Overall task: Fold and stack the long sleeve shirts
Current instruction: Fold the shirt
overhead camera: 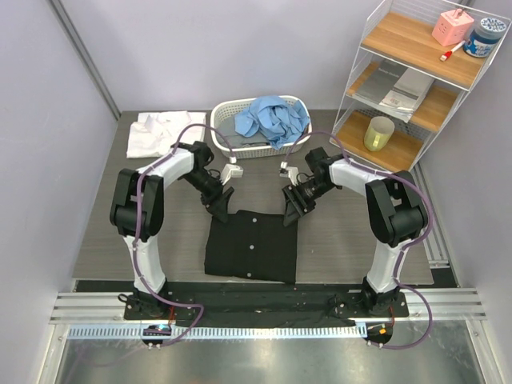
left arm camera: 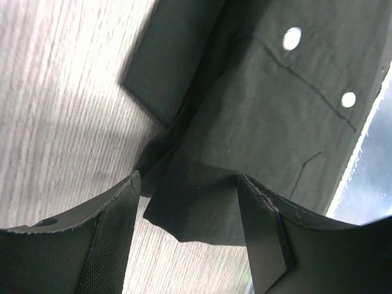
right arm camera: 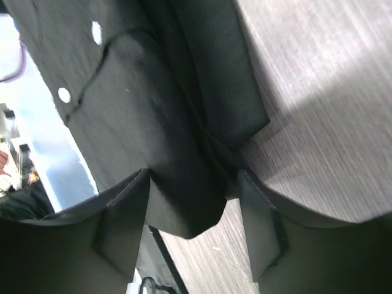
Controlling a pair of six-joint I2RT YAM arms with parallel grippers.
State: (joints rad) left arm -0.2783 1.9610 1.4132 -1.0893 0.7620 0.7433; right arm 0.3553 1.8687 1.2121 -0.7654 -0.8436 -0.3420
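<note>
1. My left gripper (overhead camera: 222,210) hangs over the far left corner of the large plain black cloth button-up shirt (overhead camera: 250,246); its fingers stand well apart and clamp nothing
2. In the left wrist view, a folded corner of that black cloth lies on the table between my left fingers (left arm camera: 113,239), and small round white buttons (left arm camera: 292,38) show further along the shirt front
3. My right gripper (overhead camera: 290,210) hangs over the shirt's far right corner with its jaws parted just as wide and nothing held; in the right wrist view the cloth corner lies loose between the fingers
4. The black shirt lies folded into a rough rectangle on the grey wood-grain table (overhead camera: 360,240), at the near edge between my two bases
5. A folded white cloth shirt (overhead camera: 158,133) lies at the table's far left
6. A crumpled light blue cloth shirt (overhead camera: 270,120) sits in the white slatted plastic basket (overhead camera: 250,147) at the far middle
7. On the right, a white wire shelf with wooden boards (overhead camera: 400,36) carries a pink box (overhead camera: 452,26), a blue-lidded jar (overhead camera: 485,38) and a pale yellow-green cup (overhead camera: 378,134); the jar's print is too small to read
</note>
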